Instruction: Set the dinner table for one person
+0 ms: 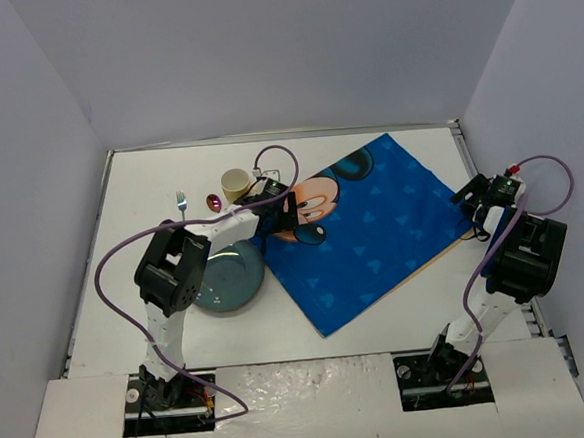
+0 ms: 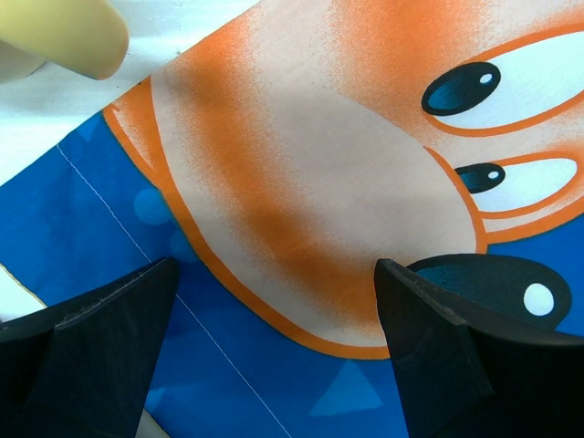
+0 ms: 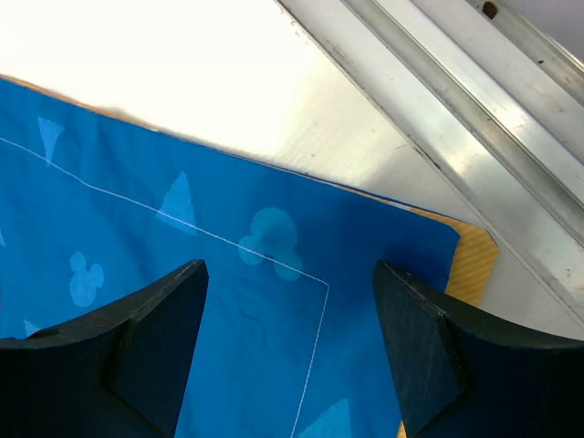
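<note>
Hovering with jaws spread, left gripper and right gripper flank the mat, which lies skewed on the table. Plate, cup and fork sit beside the mat, not yet arranged.

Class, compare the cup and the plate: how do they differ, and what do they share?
The cup is cream and small; the plate is bluish and wider. The cup is partly hidden by the left gripper; the plate lies partly under the left arm. Both rest on the dinner table, left of the placemat.
</note>
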`<state>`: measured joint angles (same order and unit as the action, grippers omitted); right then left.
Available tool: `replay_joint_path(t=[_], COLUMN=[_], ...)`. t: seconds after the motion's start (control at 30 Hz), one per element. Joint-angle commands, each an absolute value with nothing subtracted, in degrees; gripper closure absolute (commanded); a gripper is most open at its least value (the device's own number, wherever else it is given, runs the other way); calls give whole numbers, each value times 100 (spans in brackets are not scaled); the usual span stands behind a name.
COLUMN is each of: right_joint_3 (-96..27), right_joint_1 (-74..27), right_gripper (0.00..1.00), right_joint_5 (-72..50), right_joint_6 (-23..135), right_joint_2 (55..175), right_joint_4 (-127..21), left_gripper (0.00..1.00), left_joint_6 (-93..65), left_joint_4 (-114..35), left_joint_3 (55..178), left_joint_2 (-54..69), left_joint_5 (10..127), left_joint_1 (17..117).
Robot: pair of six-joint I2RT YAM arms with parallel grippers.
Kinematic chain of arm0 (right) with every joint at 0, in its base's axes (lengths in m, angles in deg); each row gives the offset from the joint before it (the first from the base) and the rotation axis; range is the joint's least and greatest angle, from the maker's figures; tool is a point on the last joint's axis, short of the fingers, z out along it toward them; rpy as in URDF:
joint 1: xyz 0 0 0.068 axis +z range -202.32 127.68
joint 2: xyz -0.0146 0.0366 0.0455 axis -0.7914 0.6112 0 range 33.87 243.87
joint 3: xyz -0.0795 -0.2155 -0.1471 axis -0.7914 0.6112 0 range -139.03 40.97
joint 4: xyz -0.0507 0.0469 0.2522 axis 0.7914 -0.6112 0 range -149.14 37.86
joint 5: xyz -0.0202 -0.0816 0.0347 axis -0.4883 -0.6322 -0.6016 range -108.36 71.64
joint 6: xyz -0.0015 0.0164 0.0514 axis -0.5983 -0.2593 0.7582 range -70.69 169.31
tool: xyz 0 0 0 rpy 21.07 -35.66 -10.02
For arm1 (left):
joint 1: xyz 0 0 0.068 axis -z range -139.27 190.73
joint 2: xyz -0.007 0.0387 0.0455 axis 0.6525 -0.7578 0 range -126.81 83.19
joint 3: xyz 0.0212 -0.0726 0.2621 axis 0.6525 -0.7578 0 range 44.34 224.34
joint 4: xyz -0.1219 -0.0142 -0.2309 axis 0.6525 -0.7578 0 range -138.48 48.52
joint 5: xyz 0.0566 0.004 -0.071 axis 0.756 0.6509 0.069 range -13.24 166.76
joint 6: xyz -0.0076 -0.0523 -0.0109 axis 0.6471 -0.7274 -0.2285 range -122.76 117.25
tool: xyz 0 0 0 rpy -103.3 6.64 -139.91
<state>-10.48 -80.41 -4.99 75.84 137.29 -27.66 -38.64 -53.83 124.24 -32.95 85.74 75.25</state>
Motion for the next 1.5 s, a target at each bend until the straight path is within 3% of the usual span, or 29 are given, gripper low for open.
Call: replay_joint_path(t=[0.0,0.4,0.73,0.93,1.17,1.47], right_joint_3=[-1177,-2083,-2293,-1923,-1437,-1131], right_joint_1=[-8044,-7087,-6269,-5381,-3745,-1842], right_gripper=[29,27,21,18,0,3], right_joint_5=[-916,-1567,-781,-108,770,794], right_joint_6=[7387,6734,7128,7502,7736,8649], right_joint_2=[13599,12143,11377,10906,11109,12212], right_joint_4=[-3022,-3910,-3782,-3203,-2830,-2241], left_gripper=[14,6,3,3,3,3], left_joint_6=[-4046,-3728,-3352,-3298,-3102,-2642], left_joint_4=[-6058,-6442,-6714,-6531,-6840,-7369], left_joint_3=[12146,12954,13740,12704,11072,10059], left_joint_2=[-3423,-2940,-1718,-470,1236,3050], left_joint_5=[8443,8412,8256,8396,8522,8594], left_joint_1=[7307,7415,7694,7642,7102,5772])
